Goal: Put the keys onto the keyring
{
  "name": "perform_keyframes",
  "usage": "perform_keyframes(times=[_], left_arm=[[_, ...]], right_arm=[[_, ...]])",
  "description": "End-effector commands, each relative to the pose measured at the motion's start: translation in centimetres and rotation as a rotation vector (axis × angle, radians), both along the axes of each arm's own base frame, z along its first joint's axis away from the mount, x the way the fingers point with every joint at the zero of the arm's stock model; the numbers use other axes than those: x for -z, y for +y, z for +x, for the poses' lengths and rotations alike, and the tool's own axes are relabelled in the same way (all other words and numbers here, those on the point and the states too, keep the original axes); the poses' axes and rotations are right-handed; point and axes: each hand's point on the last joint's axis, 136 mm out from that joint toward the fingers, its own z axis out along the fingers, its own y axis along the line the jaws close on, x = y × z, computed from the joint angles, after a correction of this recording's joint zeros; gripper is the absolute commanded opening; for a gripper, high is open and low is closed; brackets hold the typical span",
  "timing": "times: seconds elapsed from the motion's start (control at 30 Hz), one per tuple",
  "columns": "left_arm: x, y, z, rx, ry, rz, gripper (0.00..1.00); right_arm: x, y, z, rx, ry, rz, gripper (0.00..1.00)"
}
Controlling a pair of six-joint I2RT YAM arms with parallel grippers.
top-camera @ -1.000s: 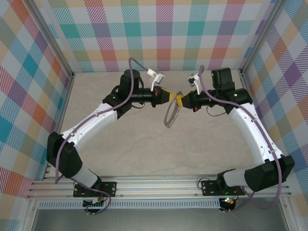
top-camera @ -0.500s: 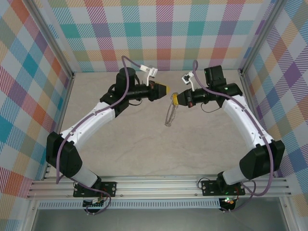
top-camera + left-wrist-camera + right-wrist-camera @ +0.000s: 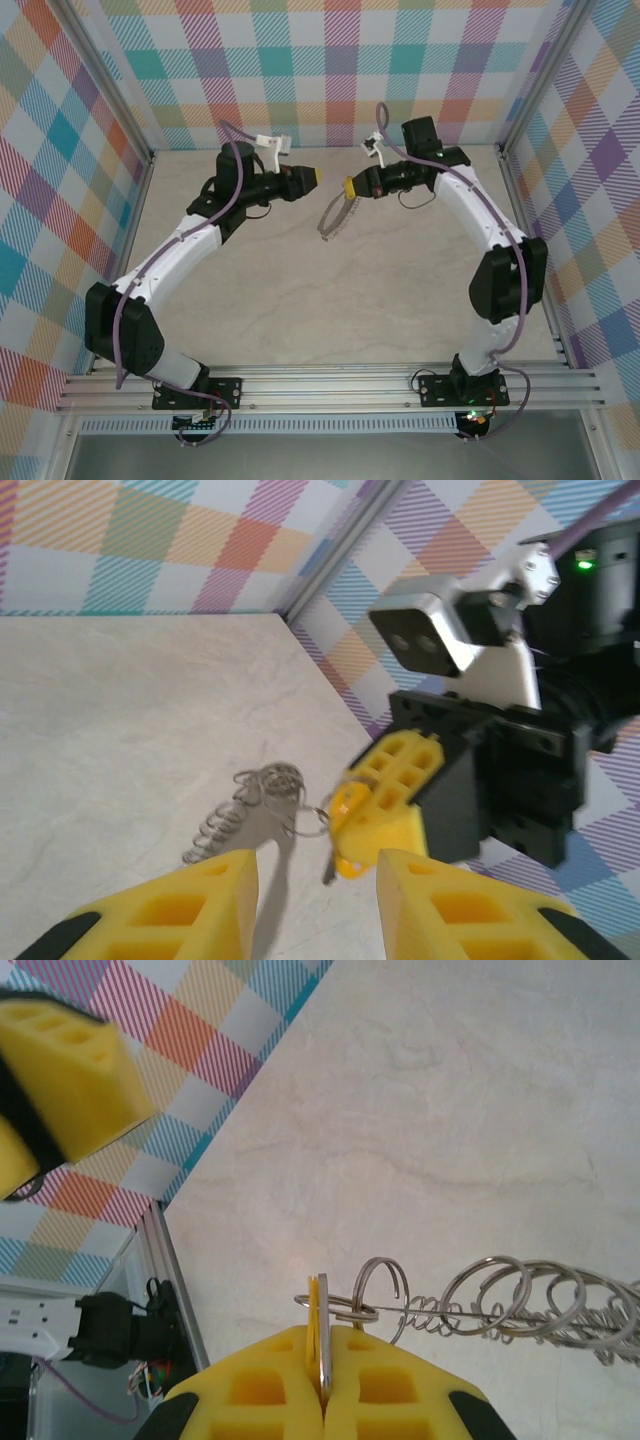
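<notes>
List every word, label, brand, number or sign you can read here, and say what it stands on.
None can be read.
No print shows on the left gripper, right gripper, key or keyring.
Board at the near edge: any print is too small to read.
Green light: lit, no text by it.

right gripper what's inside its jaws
The right gripper is shut on the key, edge-on, with the keyring trailing out. How much of the key sits between the fingers is hidden.
</notes>
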Motion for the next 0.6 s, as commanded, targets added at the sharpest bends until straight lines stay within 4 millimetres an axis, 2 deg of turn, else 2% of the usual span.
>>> perform_keyframes(times=[0.0, 0.1, 0.23, 0.57], left_arm=[[-1.5, 1.5, -0.4, -0.041, -0.022, -0.017, 0.37], [-1.7, 2.2, -0.8, -0.056, -0.025, -0.011, 0.37], [-2.0, 2.7, -1.4, -0.068, -0.026, -0.012, 0.37], [-1.6, 3.4, -2.7, -0.078, -0.008, -0.013, 0.37]], right_arm=[[-0.6, 1.5, 1.1, -0.054, -0.006, 0.058, 0.00], [1.0, 2.1, 1.8, -0.060, 0.037, 0.069, 0.00], [4.7, 2.8, 1.1, -0.050, 0.107, 0.053, 0.00], [13.2, 3.0, -4.8, 0.011, 0.254, 0.004, 0.00]])
